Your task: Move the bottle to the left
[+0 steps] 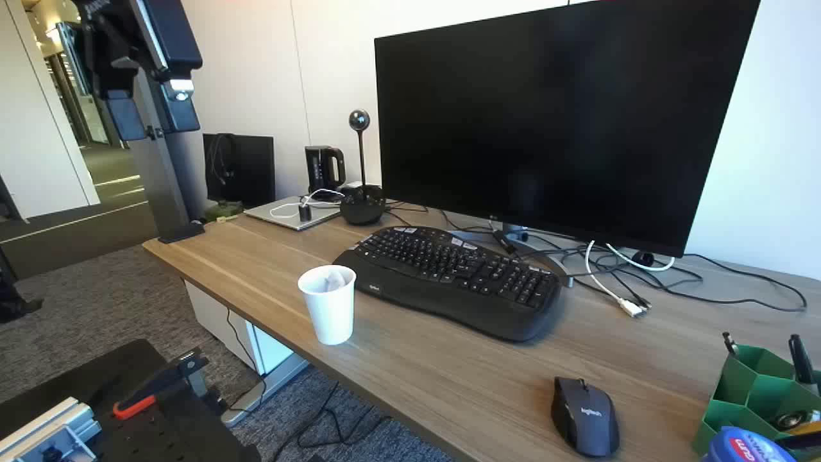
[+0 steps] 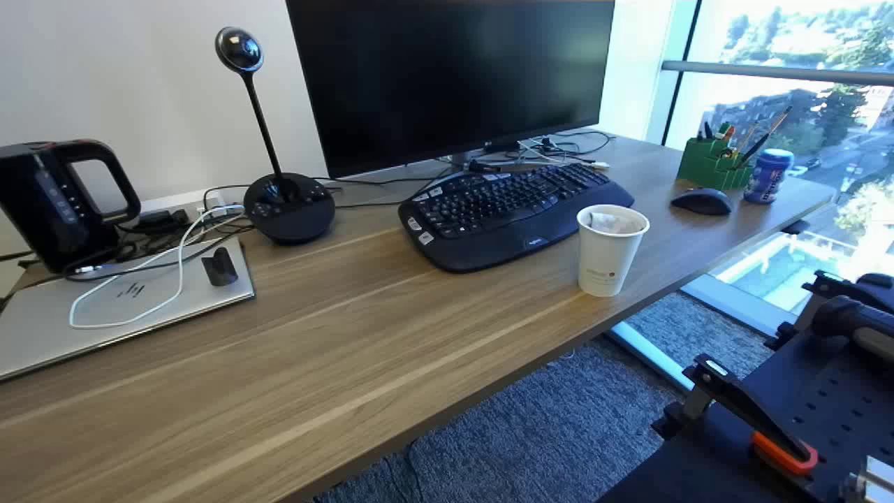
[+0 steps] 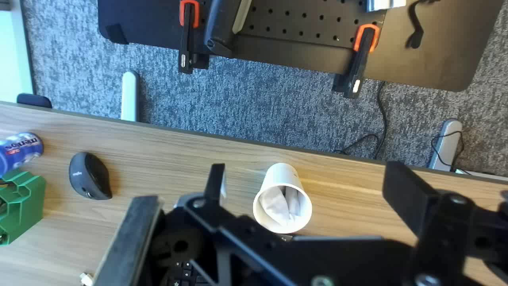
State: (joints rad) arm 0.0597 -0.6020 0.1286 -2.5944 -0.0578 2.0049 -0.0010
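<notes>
Below the gripper (image 3: 304, 184), its jaws spread, the wrist view shows a cup (image 3: 282, 198); left of them, a "logitech" mouse (image 3: 89, 176) and "mentos" bottle (image 3: 20, 151).

We see a large dark monitor (image 1: 551, 128) standing behind a black keyboard (image 2: 510, 216), a white paper cup (image 2: 606, 262) upright just in front of that keyboard with something pale inside, and, in both exterior views, a dark mouse (image 2: 702, 202) and a green pen holder (image 2: 709, 164) off its right end, a round-based webcam (image 2: 288, 207), a closed silvery laptop (image 2: 140, 307) and a black kettle (image 2: 52, 209) off its left end
</notes>
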